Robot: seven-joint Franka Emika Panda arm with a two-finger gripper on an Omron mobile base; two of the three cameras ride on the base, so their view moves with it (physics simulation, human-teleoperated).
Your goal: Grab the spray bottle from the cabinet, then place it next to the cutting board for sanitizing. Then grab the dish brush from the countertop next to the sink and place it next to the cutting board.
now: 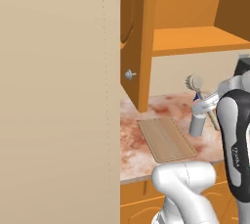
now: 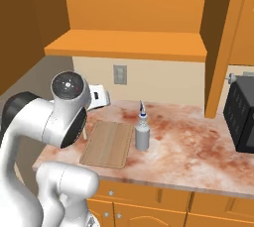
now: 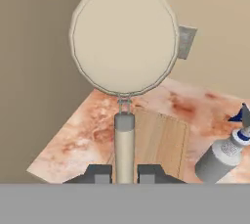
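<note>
One dish brush (image 3: 124,42) in pincer (image 3: 124,173)

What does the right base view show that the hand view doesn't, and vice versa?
Right base view alone: the black appliance at the counter's right end, the orange cabinet shelves, and the base cupboards.

Hand view alone: the gripper shut on the pale handle of the round beige-headed dish brush.

Both: the light-brown wooden cutting board, the slim grey spray bottle standing beside it, the marbled pink countertop and the grey wall outlet.
</note>
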